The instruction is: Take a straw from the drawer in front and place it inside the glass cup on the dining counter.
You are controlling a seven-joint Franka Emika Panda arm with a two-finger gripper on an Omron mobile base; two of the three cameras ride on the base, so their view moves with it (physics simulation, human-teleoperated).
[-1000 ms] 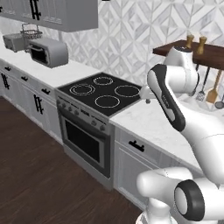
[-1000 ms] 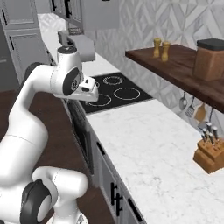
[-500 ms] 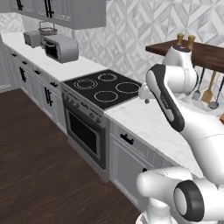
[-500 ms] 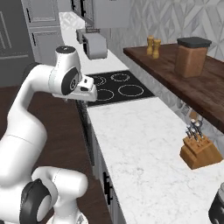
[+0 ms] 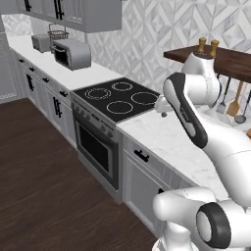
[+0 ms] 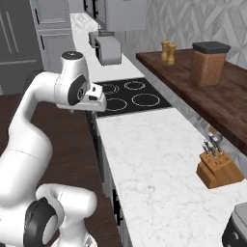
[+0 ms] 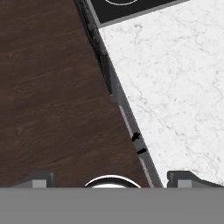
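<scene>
Reaching over the marble worktop beside the black stove in the left base view; hovering at the counter edge in the right base view; gripper spreading wide apart, holding nothing, above the dark floor in the hand view; straw unseen.

White marble with grey veins is seen on the worktop (the stove is black), and the floor is dark brown wood.

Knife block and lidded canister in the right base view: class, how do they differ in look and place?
The knife block is low and wedge-shaped, sitting on the white marble worktop; the canister is taller and upright, on the dark wooden shelf. The block holds knife handles; the canister wears a dark lid. Both are brown.
</scene>
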